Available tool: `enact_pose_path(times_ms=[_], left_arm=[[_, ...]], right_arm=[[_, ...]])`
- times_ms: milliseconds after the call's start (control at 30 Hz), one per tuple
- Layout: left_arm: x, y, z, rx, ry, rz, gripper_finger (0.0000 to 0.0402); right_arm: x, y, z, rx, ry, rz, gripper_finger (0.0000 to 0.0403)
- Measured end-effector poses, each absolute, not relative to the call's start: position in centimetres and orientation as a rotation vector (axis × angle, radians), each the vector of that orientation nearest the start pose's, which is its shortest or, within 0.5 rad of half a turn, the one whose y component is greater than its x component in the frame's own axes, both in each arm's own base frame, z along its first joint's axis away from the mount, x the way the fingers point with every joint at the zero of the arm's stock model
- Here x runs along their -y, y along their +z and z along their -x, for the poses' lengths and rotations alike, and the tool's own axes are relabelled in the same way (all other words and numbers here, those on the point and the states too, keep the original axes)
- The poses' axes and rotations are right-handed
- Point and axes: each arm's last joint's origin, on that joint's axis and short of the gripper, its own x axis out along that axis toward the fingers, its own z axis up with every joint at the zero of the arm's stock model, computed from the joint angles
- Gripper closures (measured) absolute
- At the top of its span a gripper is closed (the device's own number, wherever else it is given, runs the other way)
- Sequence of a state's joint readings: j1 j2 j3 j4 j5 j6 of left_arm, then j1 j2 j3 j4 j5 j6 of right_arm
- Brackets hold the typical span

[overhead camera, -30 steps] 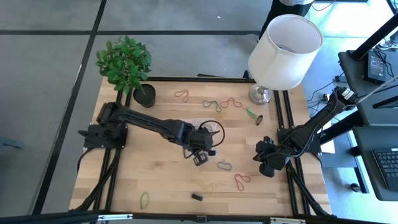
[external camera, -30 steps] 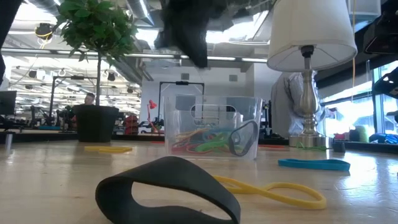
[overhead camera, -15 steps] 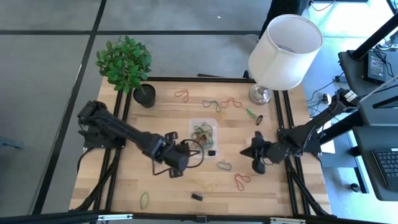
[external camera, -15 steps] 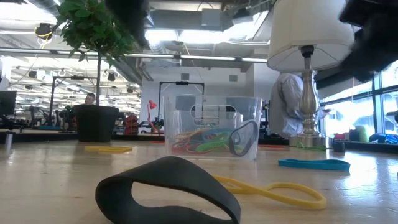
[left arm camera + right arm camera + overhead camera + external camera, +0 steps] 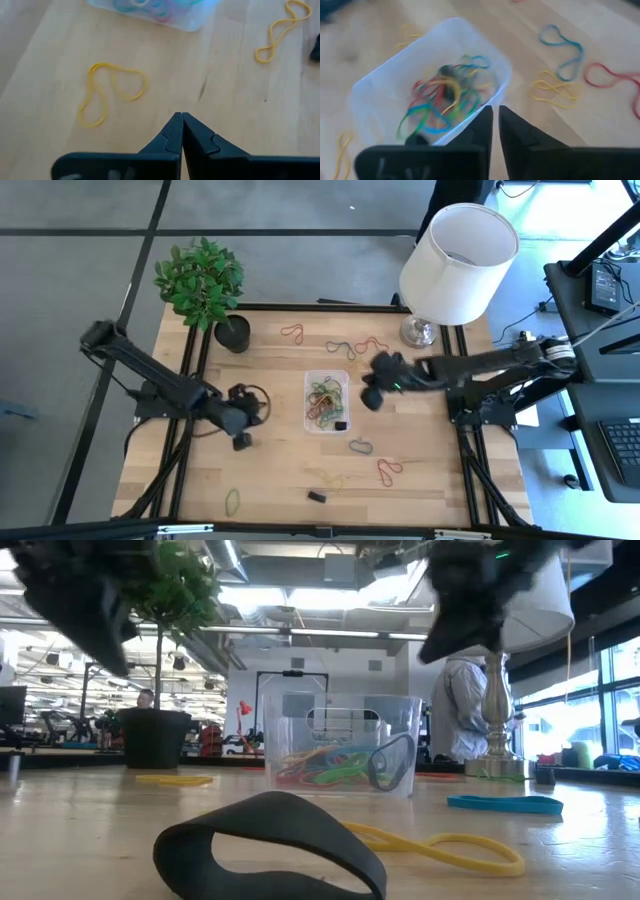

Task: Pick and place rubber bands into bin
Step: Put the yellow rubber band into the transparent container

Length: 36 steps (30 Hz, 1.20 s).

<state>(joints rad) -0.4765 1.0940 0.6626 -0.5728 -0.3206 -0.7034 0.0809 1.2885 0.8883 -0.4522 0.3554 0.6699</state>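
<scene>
The left gripper hung over bare wood of the pale wooden worktop, its fingers pressed together with nothing between them. Just ahead of its tips lay a twisted yellow rubber band, and beyond that the small clear plastic bin, with another yellow loop off to one side.

The right gripper hovered just beside the bin's edge, on the side facing the white-shaded lamp. Its fingers stood nearly closed, only a thin slit between them, and held nothing. Directly past its tips the bin sat on the worktop holding a tangle of red, green, yellow and blue rubber bands. Beyond the gripper, outside the bin, lay a blue band, a yellow band and a red band.
</scene>
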Motion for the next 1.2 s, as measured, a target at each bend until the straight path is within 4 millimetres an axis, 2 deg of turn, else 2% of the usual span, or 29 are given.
enact_pose_path(times_ms=[200,333,433,633,833,1000,1100,1200], left_arm=[[6.3,20.7,-14.5,-0.836,0.141,0.261,0.04],[5.5,20.8,-13.2,-0.784,0.104,0.241,0.0399],[5.3,21.0,-12.7,-0.756,0.076,0.213,0.04],[5.1,21.3,-12.2,-0.738,0.017,0.158,0.04],[5.1,21.1,-11.8,-0.789,-0.031,0.133,0.0399],[4.8,21.1,-11.3,-0.799,-0.034,0.131,0.0399],[4.7,21.2,-11.1,-0.793,-0.036,0.134,0.0399],[4.7,21.3,-11.0,-0.789,-0.036,0.136,0.04]], right_arm=[[4.6,24.6,-30.4,-0.794,-0.756,-0.624,0.0317],[7.9,23.0,-32.5,-0.837,-0.944,-0.781,0.0283],[9.6,21.4,-33.3,-0.827,-1.08,-0.914,0.026],[11.1,17.4,-34.0,-0.876,-1.21,-1.12,0.0226],[11.2,14.6,-34.4,-0.97,-1.236,-1.17,0.0209],[11.2,13.4,-34.6,-1.02,-1.243,-1.159,0.0224],[11.2,12.9,-34.6,-1.043,-1.241,-1.142,0.0267],[11.3,12.8,-34.6,-1.042,-1.242,-1.134,0.0329]])
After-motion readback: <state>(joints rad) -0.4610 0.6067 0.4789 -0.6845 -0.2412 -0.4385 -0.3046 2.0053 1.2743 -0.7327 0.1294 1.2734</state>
